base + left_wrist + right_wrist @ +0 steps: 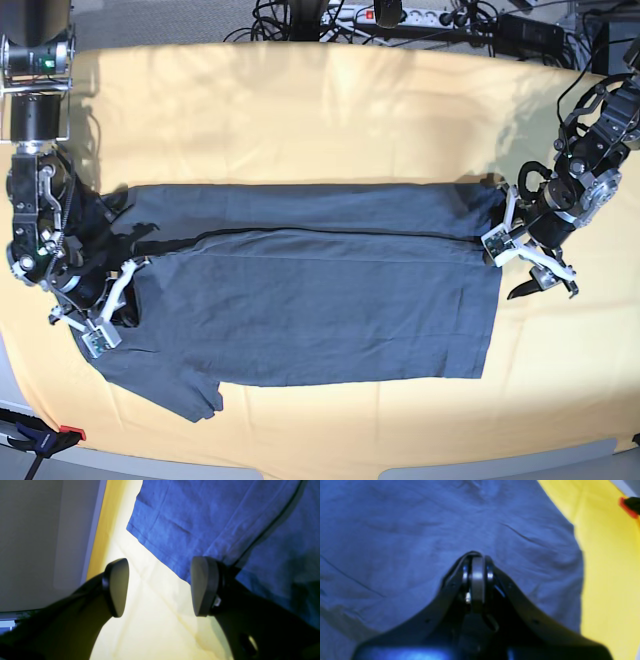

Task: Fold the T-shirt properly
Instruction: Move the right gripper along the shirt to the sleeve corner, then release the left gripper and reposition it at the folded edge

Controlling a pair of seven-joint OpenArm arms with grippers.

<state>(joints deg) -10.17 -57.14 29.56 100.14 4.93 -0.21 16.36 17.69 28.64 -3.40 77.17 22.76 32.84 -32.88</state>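
1. T-shirt (320, 300) lies spread sideways on the pale yellow cloth (300, 110), far long edge already folded in as a band, one sleeve (175, 385) poking out near the front edge.
2. Left gripper (160, 587) hangs part open with nothing in it, just off the shirt's collar end (136, 528), over bare yellow cloth.
3. Right gripper (477, 577) has its jaws pressed together over the hem-end fabric; can't tell if any cloth is pinched.
4. Risk, probably: the left pincer grabs the yellow sheet along with the shirt, since both are thin and soft.
5. Uneven lifting could drag the folded band loose.
6. Fabric looks like matte, lightly creased cotton with a stitched hem; pads (117, 587) are smooth dark ovals.
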